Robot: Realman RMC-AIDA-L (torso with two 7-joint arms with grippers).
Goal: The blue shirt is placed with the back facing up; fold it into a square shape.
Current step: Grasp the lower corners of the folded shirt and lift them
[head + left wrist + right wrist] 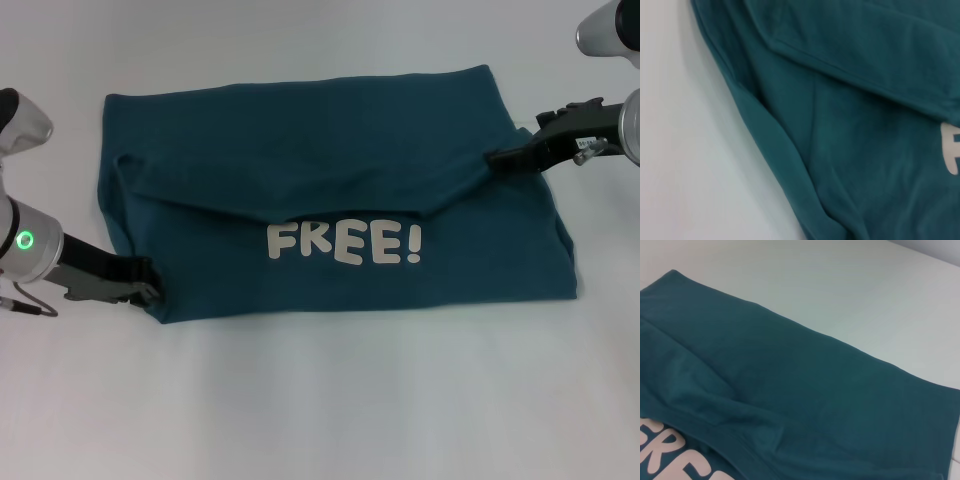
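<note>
Left claw (150,292) at the blue shirt (330,190) lying on the worktop (320,410) at its near-left corner, right claw (497,157) above the right edge; mid-fold, next likely another crosswise fold.

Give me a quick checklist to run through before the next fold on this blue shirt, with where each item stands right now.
1. Left end effector at the near left corner of the blue shirt: ok.
2. Right end effector above the shirt's right edge, by the folded flap's end: ok.
3. Either end effector actually pinching fabric: cannot tell.
4. Far part folded toward the robot, its hem lying just above the FREE! print: ok.
5. Shape square yet: not ok, wider than deep.
6. Fabric flat: not ok, flap hem sags, creases near the left edge.
</note>
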